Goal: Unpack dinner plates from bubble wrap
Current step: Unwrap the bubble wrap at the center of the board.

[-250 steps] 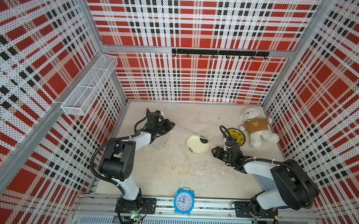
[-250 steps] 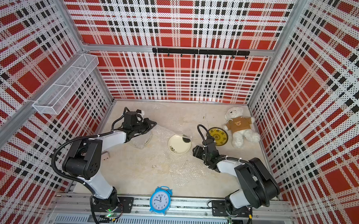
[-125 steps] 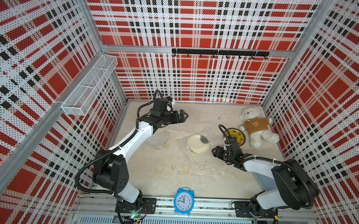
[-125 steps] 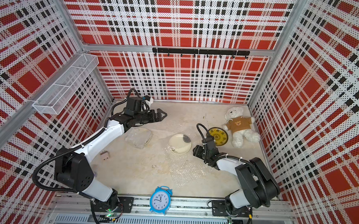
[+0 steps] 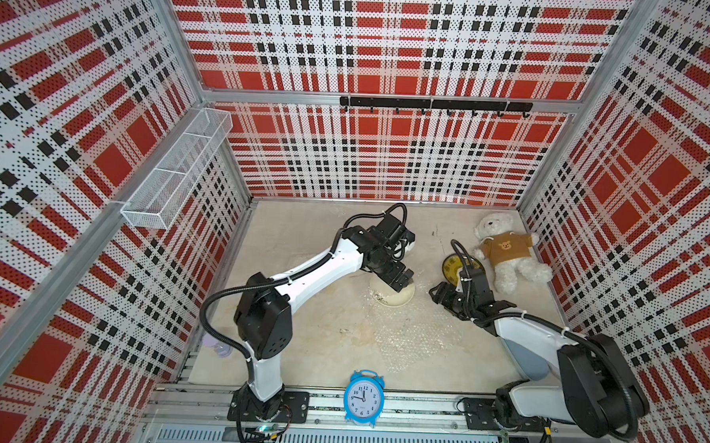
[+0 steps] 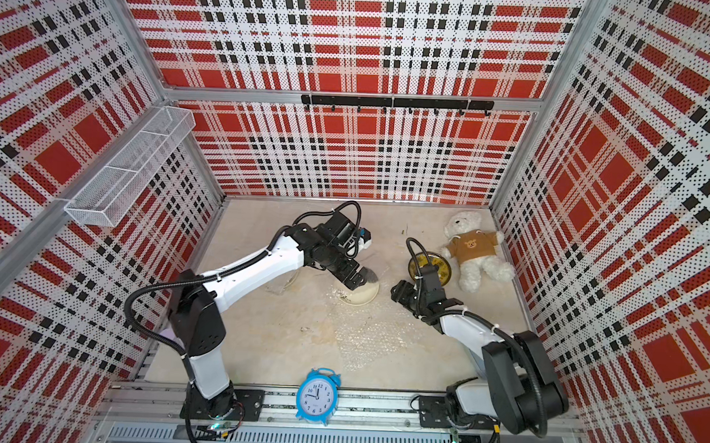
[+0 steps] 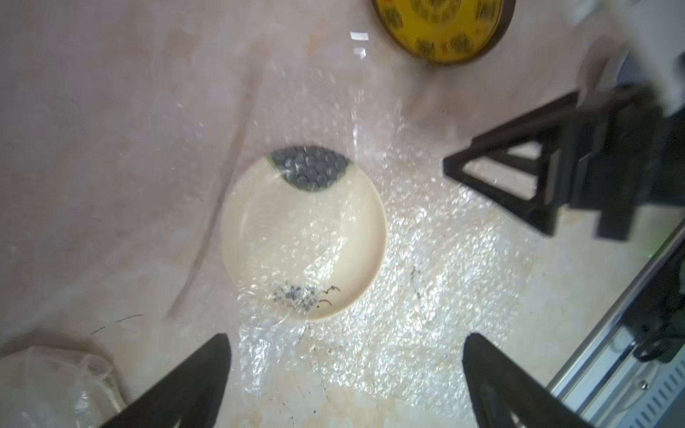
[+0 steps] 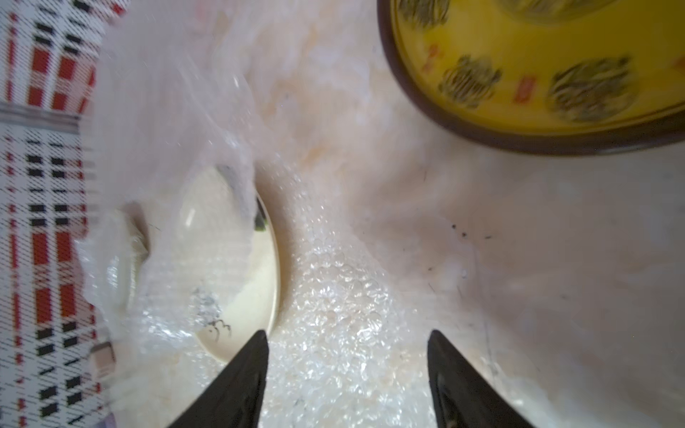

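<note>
- Hovering above the cream plate (image 7: 304,237), the left gripper (image 7: 346,334) has its fingers spread wide. Nothing is between them.
- That cream plate lies flat on the table (image 5: 303,245), straight behind the blue alarm clock (image 5: 363,397) and well apart from it. It has a grey patch at one edge and small dark marks near the opposite edge.
- Clear bubble wrap (image 5: 410,340) is spread over the table between the clock and the plate. It also reaches over the plate: in the left wrist view, bubbles show across the grey patch and the cream middle.
- Behind the clock and to its right, the right gripper (image 8: 347,332) sits low near the table, just beside the plate's rim. Its fingers are apart and pinch nothing, and the bubble wrap lies under the gap between them.
- A yellow plate (image 6: 419,270) with a dark rim and dark pattern rests bare on the table. It is farther behind the clock than the cream plate and off to the clock's right. In both top views the right arm's cable and wrist partly hide it.
- A second cream plate (image 7: 55,385), bundled in crumpled wrap, lies behind the clock to its left. In a top view it is half under the left arm.
- A white teddy bear (image 5: 504,249) in a brown shirt lies farthest to the clock's right, just beside the yellow plate.
</note>
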You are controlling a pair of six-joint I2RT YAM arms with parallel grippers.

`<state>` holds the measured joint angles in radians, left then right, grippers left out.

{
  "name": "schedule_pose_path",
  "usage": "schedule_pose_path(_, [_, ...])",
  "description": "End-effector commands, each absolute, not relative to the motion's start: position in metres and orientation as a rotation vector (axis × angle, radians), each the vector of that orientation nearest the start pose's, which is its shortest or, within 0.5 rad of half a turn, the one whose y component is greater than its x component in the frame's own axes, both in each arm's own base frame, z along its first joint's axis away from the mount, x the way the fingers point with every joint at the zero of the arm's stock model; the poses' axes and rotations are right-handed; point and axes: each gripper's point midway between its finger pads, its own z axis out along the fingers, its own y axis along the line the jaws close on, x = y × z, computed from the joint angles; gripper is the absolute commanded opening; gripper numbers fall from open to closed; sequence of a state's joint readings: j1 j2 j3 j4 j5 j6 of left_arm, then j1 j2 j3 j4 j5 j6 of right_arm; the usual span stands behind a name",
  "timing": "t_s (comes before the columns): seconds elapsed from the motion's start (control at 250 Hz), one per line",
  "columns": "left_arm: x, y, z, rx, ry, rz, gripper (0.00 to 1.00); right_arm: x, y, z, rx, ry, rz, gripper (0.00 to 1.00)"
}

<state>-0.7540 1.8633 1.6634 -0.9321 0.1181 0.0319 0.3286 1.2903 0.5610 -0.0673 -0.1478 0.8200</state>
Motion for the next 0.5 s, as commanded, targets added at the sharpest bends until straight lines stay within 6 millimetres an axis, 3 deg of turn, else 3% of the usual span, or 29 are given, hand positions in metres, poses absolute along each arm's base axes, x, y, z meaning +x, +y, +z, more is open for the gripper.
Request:
schedule_pose_path(0.0, [0.315, -0.328, 0.156, 1.164, 2.502, -0.288, 0.99, 0.306, 0.123, 0.094, 0.612, 2.384, 0.740, 0.74])
schedule_pose_path(0.184, [0.316, -0.350, 0.132, 1.227, 2.510, -0.215, 0.99, 0.291, 0.120, 0.109, 0.612, 2.388, 0.758, 0.77])
schedule_pose_path(0.36, [0.319, -0.370, 0.121, 1.259, 2.491, -0.151, 0.99, 0.276, 0.129, 0.094, 0.629, 2.423, 0.854, 0.77])
schedule_pose_path(0.496, [0.326, -0.375, 0.111, 1.272, 2.478, -0.087, 0.99, 0.268, 0.137, 0.078, 0.658, 2.409, 0.961, 0.77])
